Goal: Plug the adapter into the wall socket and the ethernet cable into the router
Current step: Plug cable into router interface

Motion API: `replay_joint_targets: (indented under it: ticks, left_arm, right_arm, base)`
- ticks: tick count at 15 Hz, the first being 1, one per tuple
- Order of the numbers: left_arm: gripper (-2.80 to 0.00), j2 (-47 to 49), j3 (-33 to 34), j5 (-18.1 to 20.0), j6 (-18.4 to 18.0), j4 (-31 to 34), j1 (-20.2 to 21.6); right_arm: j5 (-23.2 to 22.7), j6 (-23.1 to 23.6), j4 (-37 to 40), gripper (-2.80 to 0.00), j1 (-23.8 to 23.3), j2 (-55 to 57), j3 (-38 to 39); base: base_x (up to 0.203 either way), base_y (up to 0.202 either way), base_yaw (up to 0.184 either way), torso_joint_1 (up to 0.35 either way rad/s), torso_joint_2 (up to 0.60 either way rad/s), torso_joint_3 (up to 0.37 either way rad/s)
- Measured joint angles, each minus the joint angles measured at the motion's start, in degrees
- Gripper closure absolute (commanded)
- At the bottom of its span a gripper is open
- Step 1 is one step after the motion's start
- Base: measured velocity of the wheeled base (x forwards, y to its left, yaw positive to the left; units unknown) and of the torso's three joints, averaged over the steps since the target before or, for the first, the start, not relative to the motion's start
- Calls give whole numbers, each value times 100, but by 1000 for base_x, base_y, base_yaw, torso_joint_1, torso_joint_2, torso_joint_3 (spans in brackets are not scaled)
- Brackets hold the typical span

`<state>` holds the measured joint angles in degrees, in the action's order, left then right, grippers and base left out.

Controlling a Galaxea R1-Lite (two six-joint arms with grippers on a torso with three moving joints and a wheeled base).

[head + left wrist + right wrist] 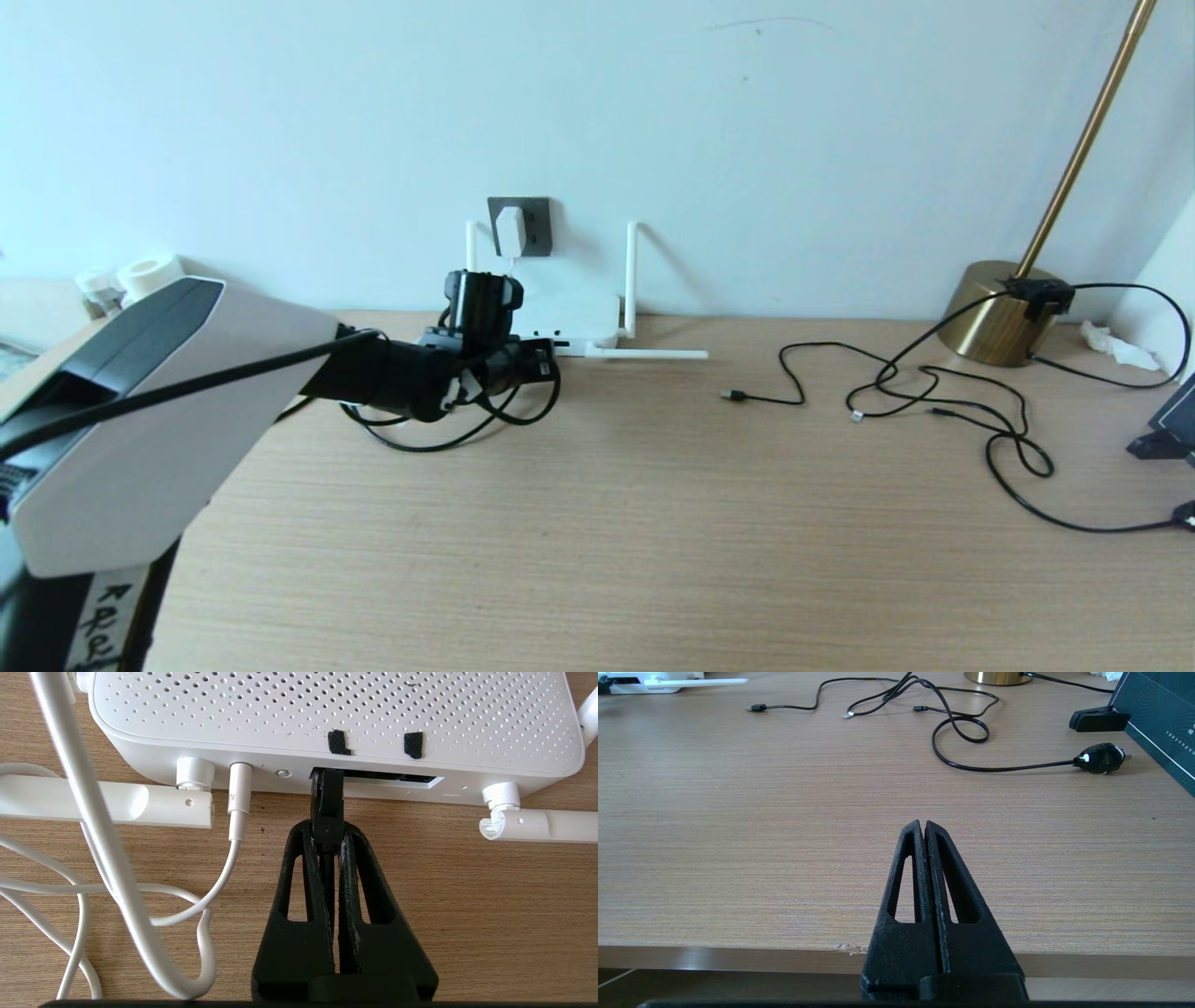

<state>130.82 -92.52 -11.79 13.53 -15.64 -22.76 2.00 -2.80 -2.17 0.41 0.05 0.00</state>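
Where the router (327, 714) sits, left gripper (327, 828) clamps ethernet cable (327, 798).

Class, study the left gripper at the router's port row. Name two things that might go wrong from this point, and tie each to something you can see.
1. The left gripper pinches the ethernet cable plug at the router port opening; whether it is fully seated cannot be told, so releasing now might leave it loose.
2. The white cord loops close beside the gripper; pulling back could snag it and tug the adapter in the wall socket.
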Motion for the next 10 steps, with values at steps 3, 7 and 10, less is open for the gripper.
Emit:
replay_joint_targets:
  ticks: [3,7,10]
  left_arm:
    - [0,33,-90,0,5,84,0]
    - [0,66,-135,-2,2,92,-9]
    - [0,85,-197,0,7,153,-9]
  right_arm:
    - [0,-1,0,0,0,0,0]
    - [0,0,2,0,0,0,0]
    - [0,2,0,0,0,0,0]
  base:
    - [0,0,0,0,0,0]
    - [0,0,0,0,0,0]
    - [0,0,0,0,0,0]
